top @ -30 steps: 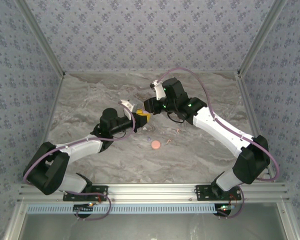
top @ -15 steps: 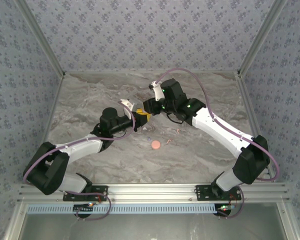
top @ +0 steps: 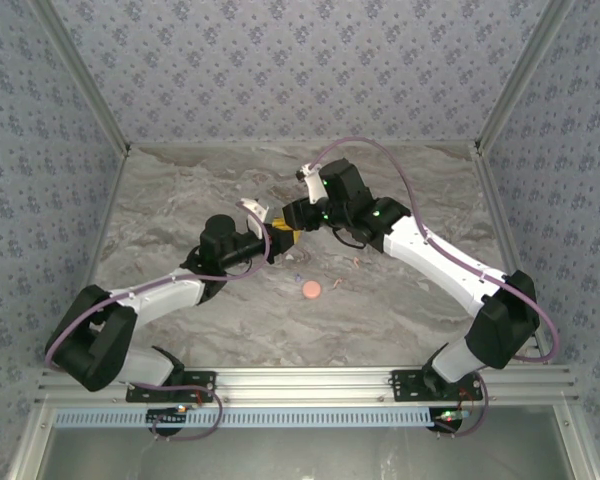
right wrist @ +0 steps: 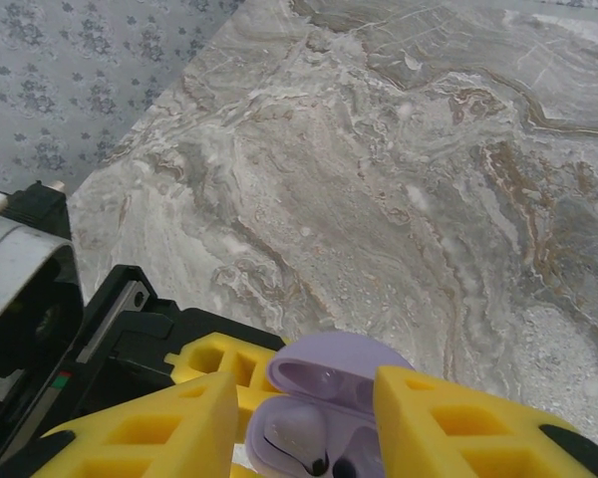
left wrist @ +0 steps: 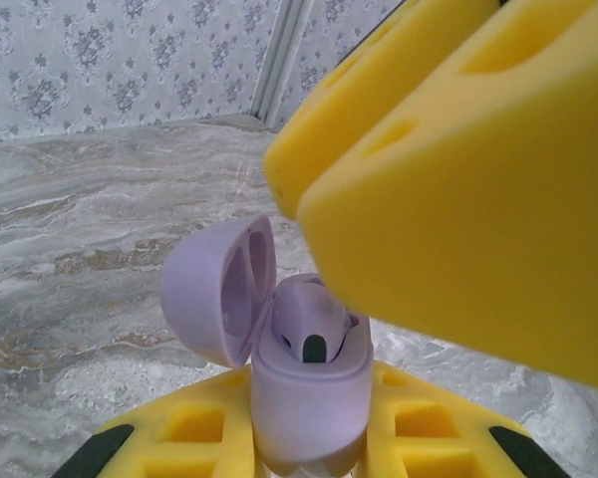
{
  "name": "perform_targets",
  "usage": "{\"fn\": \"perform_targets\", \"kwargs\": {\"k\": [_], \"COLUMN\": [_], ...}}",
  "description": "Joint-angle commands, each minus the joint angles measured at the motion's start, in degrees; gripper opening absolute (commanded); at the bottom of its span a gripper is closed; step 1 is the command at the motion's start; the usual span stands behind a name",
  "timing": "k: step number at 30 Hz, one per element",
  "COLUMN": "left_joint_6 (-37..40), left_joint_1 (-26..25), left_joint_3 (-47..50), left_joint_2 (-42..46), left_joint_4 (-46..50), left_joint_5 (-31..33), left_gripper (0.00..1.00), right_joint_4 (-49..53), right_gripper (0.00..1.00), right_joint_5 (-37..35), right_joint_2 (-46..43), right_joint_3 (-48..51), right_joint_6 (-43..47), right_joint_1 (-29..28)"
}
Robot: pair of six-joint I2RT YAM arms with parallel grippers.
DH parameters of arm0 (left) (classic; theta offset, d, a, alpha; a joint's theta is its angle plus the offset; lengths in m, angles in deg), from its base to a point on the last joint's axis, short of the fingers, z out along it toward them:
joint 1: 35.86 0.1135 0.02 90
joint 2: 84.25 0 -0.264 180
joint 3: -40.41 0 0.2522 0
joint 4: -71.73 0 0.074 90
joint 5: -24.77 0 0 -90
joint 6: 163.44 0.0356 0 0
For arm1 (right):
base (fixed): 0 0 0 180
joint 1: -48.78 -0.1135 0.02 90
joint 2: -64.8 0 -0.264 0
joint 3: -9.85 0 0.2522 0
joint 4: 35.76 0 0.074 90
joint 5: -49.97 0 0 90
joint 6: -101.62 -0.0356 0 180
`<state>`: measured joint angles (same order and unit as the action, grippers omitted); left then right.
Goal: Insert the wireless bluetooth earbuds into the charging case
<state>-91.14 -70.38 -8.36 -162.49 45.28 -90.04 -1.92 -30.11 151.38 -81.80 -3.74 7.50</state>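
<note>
Nearest: pinkish disc [top: 311,290] on marble table [top: 180,210], loose earbud [top: 299,278] just beside. Beyond: charging case [left wrist: 304,398] clamped in left gripper [top: 280,238], lid open, seated earbud [left wrist: 301,317] inside. Right gripper [right wrist: 309,423] angled down over case, fingers [right wrist: 458,428] parted, empty. Both arms stretched toward table centre.

Two robot arms meet hand to hand over the middle of the counter.

The left arm [top: 160,295] comes up from its base at the near left and bends in toward the middle. Its hand [top: 278,240] is closed tight on a small purple charging case [left wrist: 309,388], with a yellow finger [left wrist: 189,433] on each side. The right arm [top: 440,255] comes in from the near right, bent at the elbow. Its hand [right wrist: 309,428] sits just above the left hand, its two yellow fingers [right wrist: 149,428] apart.
</note>
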Motion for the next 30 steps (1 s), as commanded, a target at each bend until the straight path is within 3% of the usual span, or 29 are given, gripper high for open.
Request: {"fn": "perform_targets", "kwargs": {"k": [1, 13, 22, 30], "left_joint_6": [1.97, 5.68, 8.6, 10.01], "left_joint_1": [-0.37, 0.28, 0.39, 0.42], "left_joint_3": [-2.09, -0.46, -0.87, -0.94], "left_joint_2": [2.7, 10.45, 17.2, 21.39], "left_joint_4": [2.1, 10.19, 17.86, 23.2], "left_joint_5": [1.32, 3.19, 4.51, 6.29], "left_gripper": [0.21, 0.21, 0.22, 0.22], "right_joint_4": [1.92, 8.34, 11.35, 14.11], "right_gripper": [0.44, 0.47, 0.44, 0.42], "right_joint_5": [-2.39, -6.2, 4.42, 10.46], "right_joint_2": [-3.12, -4.19, 5.69, 16.79], "right_joint_3": [-0.36, 3.75, 4.17, 1.03], "right_joint_6": [0.07, -3.1, -3.64, -0.11], "right_joint_1": [0.55, 6.52, 8.28, 4.64]}}
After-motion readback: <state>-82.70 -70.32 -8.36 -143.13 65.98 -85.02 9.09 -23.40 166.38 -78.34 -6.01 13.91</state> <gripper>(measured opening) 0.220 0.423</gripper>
